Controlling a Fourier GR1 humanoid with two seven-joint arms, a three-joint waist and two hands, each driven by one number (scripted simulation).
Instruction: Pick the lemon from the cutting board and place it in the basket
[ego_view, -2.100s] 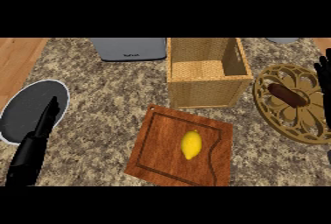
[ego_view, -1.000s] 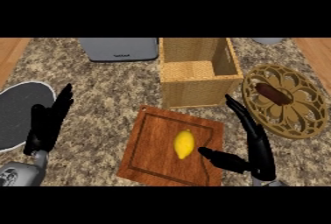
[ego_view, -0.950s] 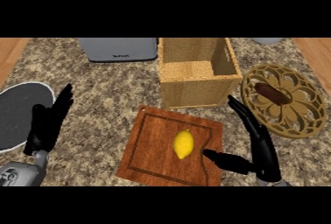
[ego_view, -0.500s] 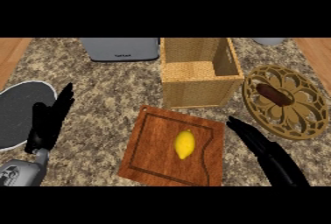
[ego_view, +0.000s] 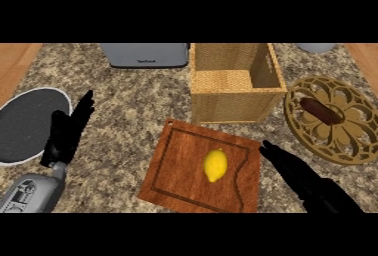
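- lemon (ego_view: 215, 165) lies on the cutting board (ego_view: 181, 170), right of centre, long axis running near-far — not touched by either hand.
- right hand (ego_view: 299, 172) sits at the board's right edge, fingers (ego_view: 272, 152) straight and together, holding nothing; thumb not clearly visible.
- Risk: a sideways approach from here likely nudges the lemon — it is rounded and could roll left across the board before the fingers close.
- Risk: the fingertips are over the board's raised rim; going low could catch the rim and shift the whole board on the counter (ego_view: 133, 107).
- basket (ego_view: 235, 77) stands just beyond the board's far edge, tall walls; a low carry could clip the near wall.
- Ornate trivet (ego_view: 336, 122) with a brown item is right of the basket — a wide swing on that side could hit it.
- left hand (ego_view: 68, 131) rests open at the left, beside the dark plate (ego_view: 26, 125), out of the way.
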